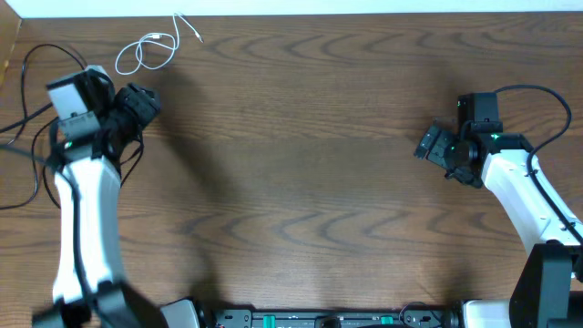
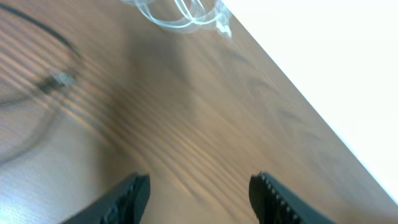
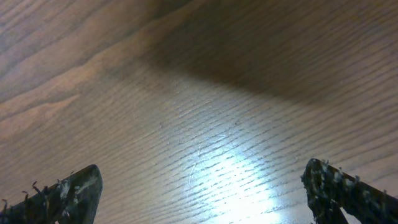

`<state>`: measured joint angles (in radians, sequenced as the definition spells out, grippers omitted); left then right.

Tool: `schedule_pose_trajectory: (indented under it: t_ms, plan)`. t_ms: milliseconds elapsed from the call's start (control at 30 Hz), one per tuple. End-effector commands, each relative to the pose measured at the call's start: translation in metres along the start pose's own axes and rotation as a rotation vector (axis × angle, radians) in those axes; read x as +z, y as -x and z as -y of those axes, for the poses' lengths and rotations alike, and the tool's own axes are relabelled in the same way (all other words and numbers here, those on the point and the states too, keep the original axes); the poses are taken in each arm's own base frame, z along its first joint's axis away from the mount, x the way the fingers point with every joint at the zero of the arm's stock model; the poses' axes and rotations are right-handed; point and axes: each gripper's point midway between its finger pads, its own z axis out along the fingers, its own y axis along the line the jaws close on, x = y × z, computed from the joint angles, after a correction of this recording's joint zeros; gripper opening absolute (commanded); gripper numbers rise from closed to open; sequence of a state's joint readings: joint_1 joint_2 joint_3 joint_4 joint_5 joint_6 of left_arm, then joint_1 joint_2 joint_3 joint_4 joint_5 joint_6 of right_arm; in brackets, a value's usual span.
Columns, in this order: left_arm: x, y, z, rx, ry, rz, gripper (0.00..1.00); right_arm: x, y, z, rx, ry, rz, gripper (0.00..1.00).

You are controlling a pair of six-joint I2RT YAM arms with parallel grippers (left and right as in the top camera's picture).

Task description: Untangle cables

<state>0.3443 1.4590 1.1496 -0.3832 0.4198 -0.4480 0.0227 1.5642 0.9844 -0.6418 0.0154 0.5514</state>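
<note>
A short white cable [image 1: 150, 50] lies coiled at the table's far left corner; it also shows blurred at the top of the left wrist view [image 2: 180, 12]. Thin black cables [image 1: 23, 118] loop along the left edge, partly under my left arm. One black cable with a small metal plug [image 2: 57, 81] shows in the left wrist view. My left gripper [image 1: 141, 102] [image 2: 199, 186] is open and empty, just below the white cable. My right gripper [image 1: 428, 146] [image 3: 202, 180] is open and empty over bare wood at the right.
The wooden table [image 1: 301, 137] ends at a white surface [image 1: 364, 7] along the far edge. The robot base fittings [image 1: 319, 317] sit at the front edge. A thicker black arm wire [image 1: 547, 91] arcs above the right arm.
</note>
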Motion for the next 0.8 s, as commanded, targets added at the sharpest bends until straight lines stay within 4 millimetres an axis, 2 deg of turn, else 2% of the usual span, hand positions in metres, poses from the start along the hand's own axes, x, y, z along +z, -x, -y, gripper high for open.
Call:
schedule_pose_trajectory:
  t_ms: [0, 100, 200, 300, 433, 467, 500, 633, 767]
  plan:
    - [-0.041, -0.035, 0.054, 0.027, -0.222, -0.138, 0.56, 0.001, -0.005, -0.007, -0.004, 0.042, -0.032, 0.99]
    - [-0.07, -0.047, 0.066, 0.12, -0.244, -0.124, 0.56, -0.002, -0.023, -0.023, -0.002, 0.143, -0.128, 0.99]
    - [-0.112, -0.058, 0.078, 0.199, -0.272, -0.077, 0.57, -0.013, -0.047, -0.044, -0.062, 0.295, -0.247, 0.99]
    - [-0.145, -0.066, 0.083, 0.234, -0.276, -0.021, 0.63, -0.023, -0.051, -0.055, -0.086, 0.37, -0.264, 0.99]
    - [-0.18, -0.082, 0.086, 0.257, -0.285, 0.022, 0.73, -0.044, -0.049, -0.056, -0.088, 0.389, -0.226, 0.99]
    - [-0.184, -0.086, 0.085, 0.263, -0.285, 0.024, 0.76, -0.052, -0.048, -0.054, -0.091, 0.386, -0.207, 0.99]
    - [-0.189, -0.09, 0.085, 0.262, -0.285, 0.023, 0.9, -0.06, -0.048, -0.052, -0.095, 0.38, -0.188, 0.99]
    - [-0.201, -0.107, 0.079, 0.249, -0.274, -0.001, 0.93, -0.1, -0.052, -0.035, -0.113, 0.339, -0.091, 0.99]
    - [-0.201, -0.115, 0.075, 0.233, -0.26, -0.03, 0.93, -0.147, -0.063, -0.016, -0.158, 0.296, 0.057, 0.99]
